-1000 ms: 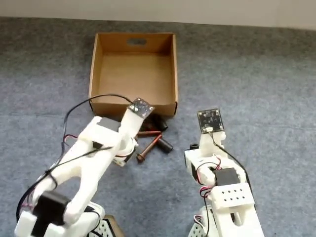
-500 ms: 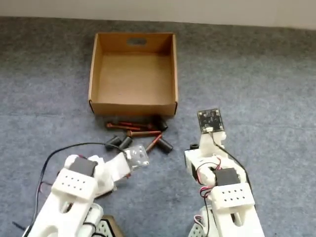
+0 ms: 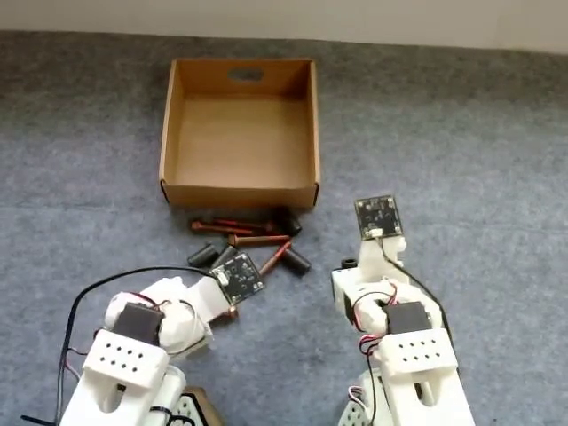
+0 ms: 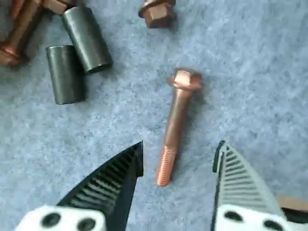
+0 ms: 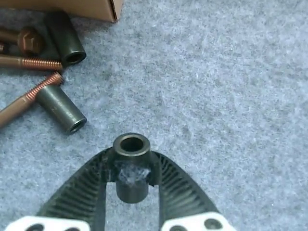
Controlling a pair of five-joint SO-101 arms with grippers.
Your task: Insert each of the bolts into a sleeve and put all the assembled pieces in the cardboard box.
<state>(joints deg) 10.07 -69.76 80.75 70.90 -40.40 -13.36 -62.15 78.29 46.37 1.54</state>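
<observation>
The left pincer [image 4: 179,153] hung spread just above the tabletop [image 3: 470,151]. The threaded end of a copper bolt [image 4: 177,113] lay between its tips, flat on the surface, with the head pointing away from the pincer. Beyond it and off to one side, two dark sleeves [image 4: 65,74] lay side by side. The right pincer [image 5: 131,168] pinched another sleeve [image 5: 131,188], open bore facing outward. The cardboard box [image 3: 240,146] sat farther out, past the loose bolts [image 3: 257,239].

Bolts [image 3: 257,239], sleeves [image 3: 297,262] before cardboard box [image 3: 240,193]
</observation>
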